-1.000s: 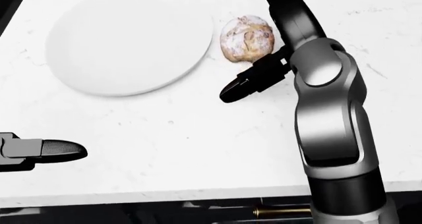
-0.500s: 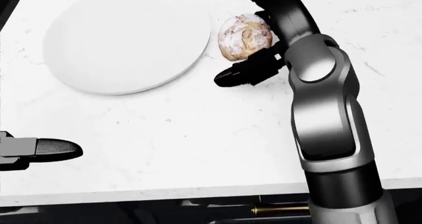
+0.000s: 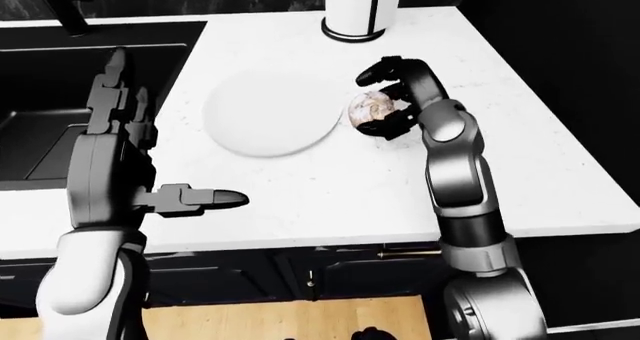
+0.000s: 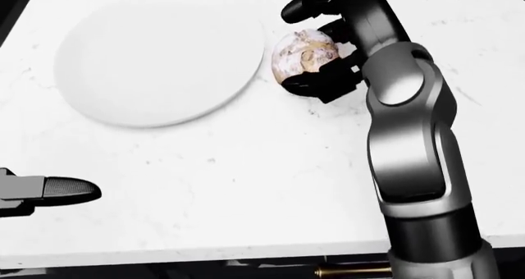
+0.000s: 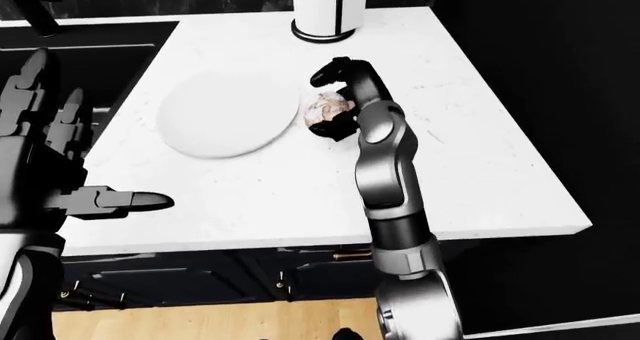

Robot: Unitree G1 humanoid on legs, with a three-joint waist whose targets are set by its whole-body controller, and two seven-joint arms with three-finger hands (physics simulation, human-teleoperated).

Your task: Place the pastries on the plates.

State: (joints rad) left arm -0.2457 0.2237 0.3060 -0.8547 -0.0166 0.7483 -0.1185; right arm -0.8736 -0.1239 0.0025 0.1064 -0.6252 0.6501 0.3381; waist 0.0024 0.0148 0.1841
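We see the round, pale-brown crusty pastry (image 4: 305, 56) lying on the white marble-look counter (image 4: 246, 186) in the upper middle of the head view, just beside the right rim of the flat round white plate (image 4: 156, 57) and not on it. Our right robot hand (image 4: 322, 44) is cupped about the pastry, one dark finger arching over its top and others pressed low against its near side; we judge it is closing into a grip, though we cannot tell whether the grip is firm. Our left robot hand (image 3: 150, 182) hovers with fingers spread at the left of the left-eye view, holding nothing. We judge the pastry light, with a crumbly, dusted crust that would flake or dent under a hard squeeze, so a gentle hold across its widest middle seems best, lifting only a little to carry it over the plate's rim. A white cylindrical paper-towel holder (image 3: 360, 10) stands at the top. We can read no brand, label or writing anywhere.
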